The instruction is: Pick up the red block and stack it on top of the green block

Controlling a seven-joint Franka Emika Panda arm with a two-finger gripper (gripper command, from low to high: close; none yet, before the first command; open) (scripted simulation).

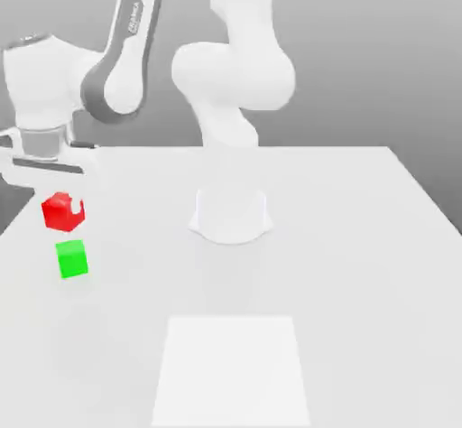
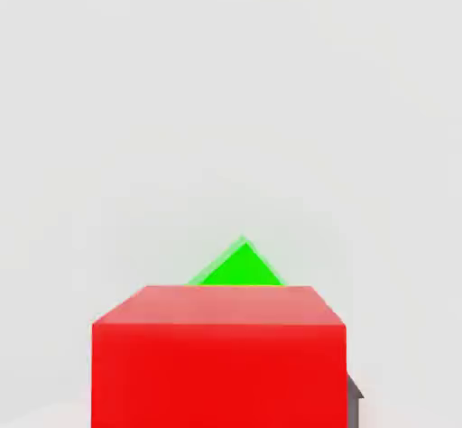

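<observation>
The red block (image 1: 58,214) hangs in the air at the exterior view's left, just under the hand. My gripper (image 1: 62,202) is shut on it, and a pale fingertip (image 1: 78,208) covers part of its right side. The green block (image 1: 72,260) rests on the table directly below and slightly to the right of the red one, with a small gap between them. In the hand view the red block (image 2: 218,356) sits close to the camera, and a corner of the green block (image 2: 241,269) peeks out beyond its far edge. A dark fingertip (image 2: 354,401) shows beside the red block.
The arm's round white base (image 1: 231,215) stands mid-table, to the right of the blocks. A flat white square (image 1: 232,372) lies near the front edge. The table's left edge (image 1: 18,223) runs close to the blocks.
</observation>
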